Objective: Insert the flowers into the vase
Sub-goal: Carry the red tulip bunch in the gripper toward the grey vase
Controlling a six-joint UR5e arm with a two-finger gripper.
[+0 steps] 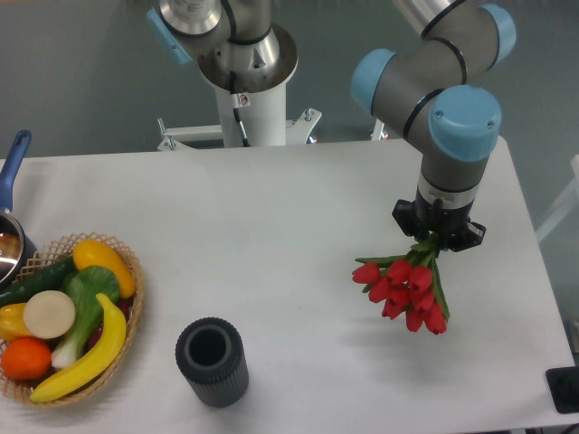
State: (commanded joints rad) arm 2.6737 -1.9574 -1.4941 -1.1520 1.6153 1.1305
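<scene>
A bunch of red tulip flowers (404,291) with green stems hangs above the right side of the table, buds pointing down toward the front. My gripper (438,237) is shut on the stems, with the buds fanning out below it; a faint shadow lies on the table underneath. The vase (212,361), a short dark grey ribbed cylinder with an open top, stands upright near the front edge, far to the left of the flowers and apart from them.
A woven basket (132,303) holding a banana, an orange, a yellow pepper and greens sits at the left edge. A pot with a blue handle (13,163) is behind it. A black object (565,389) sits at the front right corner.
</scene>
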